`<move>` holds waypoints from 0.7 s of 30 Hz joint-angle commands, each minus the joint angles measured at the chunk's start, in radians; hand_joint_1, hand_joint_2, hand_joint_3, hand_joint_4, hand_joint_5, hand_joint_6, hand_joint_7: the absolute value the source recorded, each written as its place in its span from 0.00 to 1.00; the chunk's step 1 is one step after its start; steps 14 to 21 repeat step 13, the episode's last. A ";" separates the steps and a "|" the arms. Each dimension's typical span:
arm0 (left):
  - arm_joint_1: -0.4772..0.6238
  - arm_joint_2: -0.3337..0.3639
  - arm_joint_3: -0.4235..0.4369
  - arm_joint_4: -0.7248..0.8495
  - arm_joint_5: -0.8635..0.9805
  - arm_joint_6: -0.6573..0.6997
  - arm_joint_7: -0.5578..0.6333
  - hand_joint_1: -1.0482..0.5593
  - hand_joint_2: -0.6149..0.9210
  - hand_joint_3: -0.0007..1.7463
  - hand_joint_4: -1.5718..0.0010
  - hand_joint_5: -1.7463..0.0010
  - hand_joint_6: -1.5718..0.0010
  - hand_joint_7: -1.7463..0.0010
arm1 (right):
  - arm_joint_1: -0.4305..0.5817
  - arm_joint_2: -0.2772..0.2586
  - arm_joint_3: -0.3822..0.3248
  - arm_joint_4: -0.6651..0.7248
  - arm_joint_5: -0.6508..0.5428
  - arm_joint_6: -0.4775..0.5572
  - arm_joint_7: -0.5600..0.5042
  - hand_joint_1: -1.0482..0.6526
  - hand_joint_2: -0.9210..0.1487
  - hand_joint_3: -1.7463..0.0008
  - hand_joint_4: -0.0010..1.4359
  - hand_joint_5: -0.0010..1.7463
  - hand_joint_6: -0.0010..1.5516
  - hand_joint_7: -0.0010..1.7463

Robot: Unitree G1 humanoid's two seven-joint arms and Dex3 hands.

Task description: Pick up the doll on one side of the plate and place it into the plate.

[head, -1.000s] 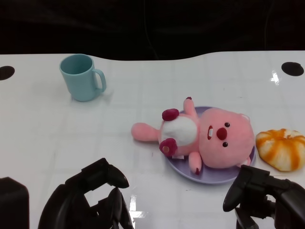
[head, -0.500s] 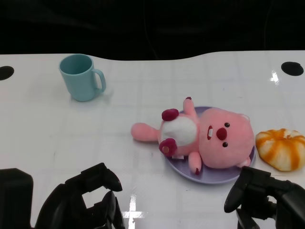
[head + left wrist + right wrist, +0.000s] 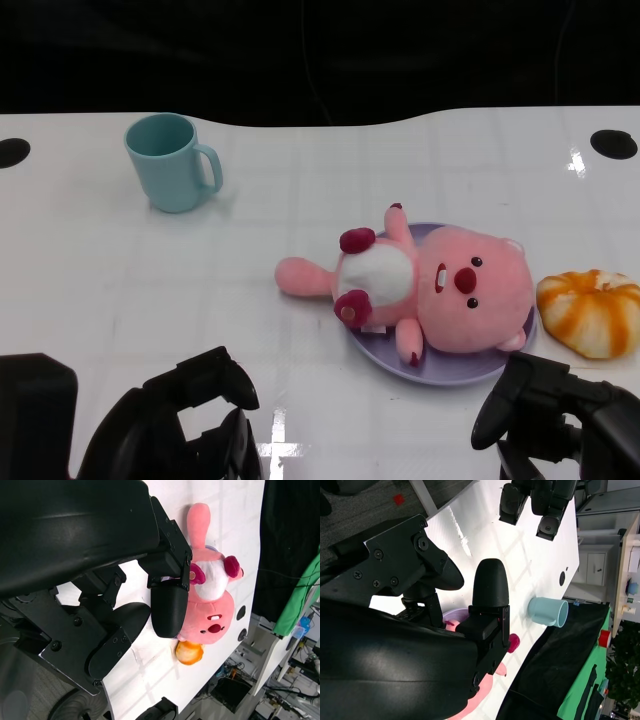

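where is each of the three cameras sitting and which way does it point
Head view: high on the robot, looking down at the table; pink doll on the purple plate, left hand and right hand low in frame.
Left wrist view: behind the left hand, looking across the table at the doll.
Right wrist view: behind the right hand, facing the teal mug and the left hand.
All three views show the doll.
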 commanded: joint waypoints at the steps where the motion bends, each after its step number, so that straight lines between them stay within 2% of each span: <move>1: -0.003 0.017 0.003 -0.001 0.000 -0.005 -0.014 0.57 0.65 0.88 0.43 0.00 0.54 0.00 | -0.002 -0.009 0.002 -0.006 -0.002 0.001 -0.002 0.59 0.29 0.33 0.43 1.00 0.35 0.87; 21: -0.001 0.022 -0.001 0.011 0.012 -0.035 -0.033 0.57 0.65 0.88 0.43 0.00 0.54 0.00 | -0.001 -0.010 0.001 -0.003 -0.005 -0.003 -0.001 0.60 0.30 0.31 0.43 1.00 0.35 0.88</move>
